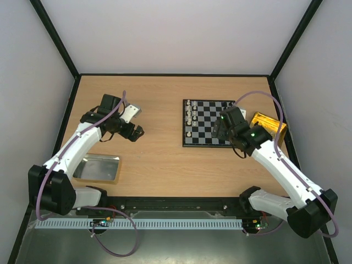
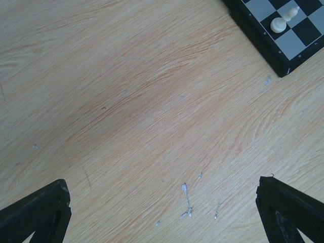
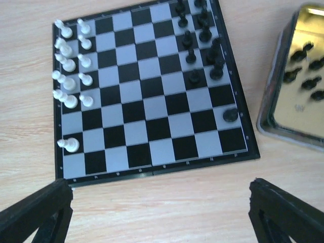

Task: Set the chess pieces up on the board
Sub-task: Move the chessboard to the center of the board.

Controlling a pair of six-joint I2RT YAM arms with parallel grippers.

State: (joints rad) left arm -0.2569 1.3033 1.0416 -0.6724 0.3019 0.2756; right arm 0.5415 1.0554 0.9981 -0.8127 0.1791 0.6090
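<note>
From above, the board (image 1: 212, 124) lies on the table (image 1: 159, 159), right of its middle. White pieces (image 1: 190, 116) line the board's left edge. The right gripper (image 1: 221, 131) hangs over the board's right half and hides the squares there. The gold tray (image 1: 269, 125) sits just off the board's right edge. The left gripper (image 1: 136, 132) is well to the left of the board, over bare wood, and the silver tray (image 1: 98, 168) lies farther left of the board and nearer the arm bases. In the left wrist view only one corner of the board (image 2: 273, 45) shows, at the top right, with one white piece (image 2: 279, 23) on it. The left fingers (image 2: 38, 212) stand wide apart with only table between them, well away from that corner, so the jaws are open and hold nothing. In the right wrist view most of the board (image 3: 152, 91) shows. White pieces (image 3: 71, 66) stand in two files along its left edge, with a lone one (image 3: 68, 145) near the lower left corner. Black pieces (image 3: 202, 45) cluster at its upper right, and one more (image 3: 230, 115) stands by the right edge. More black pieces (image 3: 304, 66) lie in the gold tray (image 3: 268, 129) beside the board. The right fingers (image 3: 286, 210) are spread wide on the near side of the board, gripping nothing.
</note>
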